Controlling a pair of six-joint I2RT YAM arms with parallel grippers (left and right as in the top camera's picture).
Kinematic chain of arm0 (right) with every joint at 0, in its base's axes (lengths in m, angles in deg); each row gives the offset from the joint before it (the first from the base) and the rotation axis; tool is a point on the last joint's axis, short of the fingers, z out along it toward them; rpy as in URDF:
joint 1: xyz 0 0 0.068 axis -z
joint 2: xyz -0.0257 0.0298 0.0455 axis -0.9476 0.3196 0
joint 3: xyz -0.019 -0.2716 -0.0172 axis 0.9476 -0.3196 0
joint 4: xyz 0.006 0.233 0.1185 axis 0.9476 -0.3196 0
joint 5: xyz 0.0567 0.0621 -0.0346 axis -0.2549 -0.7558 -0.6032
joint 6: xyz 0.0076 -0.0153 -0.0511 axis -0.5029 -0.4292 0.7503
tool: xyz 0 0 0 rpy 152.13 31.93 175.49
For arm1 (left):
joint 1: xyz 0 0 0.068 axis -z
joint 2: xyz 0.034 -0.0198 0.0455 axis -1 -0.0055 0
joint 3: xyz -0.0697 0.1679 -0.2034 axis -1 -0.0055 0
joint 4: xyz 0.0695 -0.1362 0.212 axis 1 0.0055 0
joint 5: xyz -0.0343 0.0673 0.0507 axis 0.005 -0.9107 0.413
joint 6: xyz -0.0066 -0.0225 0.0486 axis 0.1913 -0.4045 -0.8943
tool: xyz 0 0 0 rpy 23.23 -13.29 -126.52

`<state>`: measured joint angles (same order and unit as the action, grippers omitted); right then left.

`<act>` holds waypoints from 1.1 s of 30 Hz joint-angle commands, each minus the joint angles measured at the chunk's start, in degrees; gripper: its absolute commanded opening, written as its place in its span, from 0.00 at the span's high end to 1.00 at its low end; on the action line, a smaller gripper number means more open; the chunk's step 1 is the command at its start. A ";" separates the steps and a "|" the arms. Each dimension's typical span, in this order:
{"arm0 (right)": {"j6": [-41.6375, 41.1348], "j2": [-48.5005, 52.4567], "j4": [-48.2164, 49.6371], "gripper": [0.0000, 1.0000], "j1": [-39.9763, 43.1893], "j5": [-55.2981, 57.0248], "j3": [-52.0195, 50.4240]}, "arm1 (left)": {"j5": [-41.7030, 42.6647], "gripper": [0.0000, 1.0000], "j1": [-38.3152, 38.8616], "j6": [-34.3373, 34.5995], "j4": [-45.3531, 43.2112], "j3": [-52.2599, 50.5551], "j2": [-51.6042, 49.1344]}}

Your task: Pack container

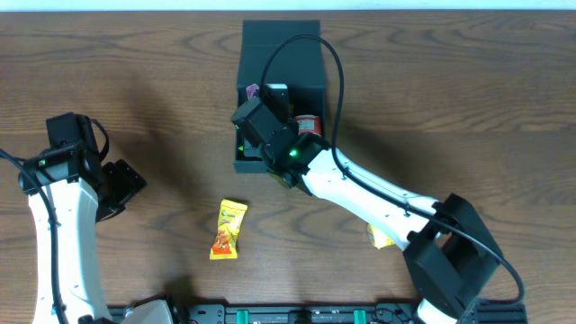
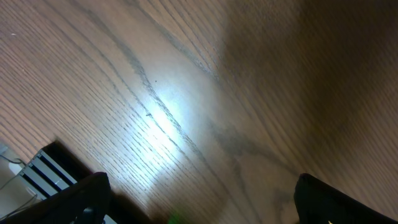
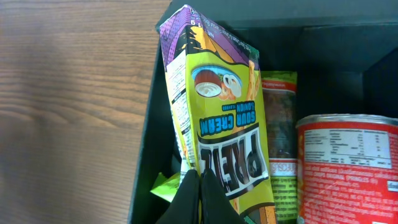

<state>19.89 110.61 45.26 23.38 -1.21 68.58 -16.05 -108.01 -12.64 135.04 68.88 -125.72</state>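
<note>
The dark teal container [image 1: 279, 54] stands open at the table's back centre, its flap lid folded away from me. My right gripper [image 1: 258, 115] reaches into the container's left side. In the right wrist view the gripper [image 3: 200, 185] is shut on the lower edge of a yellow-green and purple pretzel packet [image 3: 217, 106], which stands upright against the left wall [image 3: 146, 149]. A red can [image 3: 348, 168] and a green packet [image 3: 280, 118] lie beside it inside. My left gripper [image 1: 121, 187] hovers open over bare wood at the far left, its fingers [image 2: 81, 199] wide apart.
A yellow-orange snack packet [image 1: 229, 229] lies on the table in front of the container. Another yellow packet [image 1: 378, 237] peeks out from under my right arm. The red can [image 1: 309, 123] shows in the box's right half.
</note>
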 commanded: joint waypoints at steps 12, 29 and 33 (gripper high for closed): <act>1.03 -0.59 4.52 0.78 -1.42 0.48 0.20 | -0.83 0.05 -0.28 0.22 0.17 0.15 -0.31; 3.54 -1.14 -4.20 0.99 6.32 -0.72 1.73 | -0.81 0.05 -0.28 0.22 0.17 0.15 -0.31; 3.54 1.27 -2.29 0.99 7.10 -5.33 1.73 | -0.81 0.05 -0.28 0.22 0.17 0.15 -0.31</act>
<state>22.73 110.61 42.14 30.17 -1.84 69.17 -16.05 -108.01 -12.66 135.04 68.88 -125.72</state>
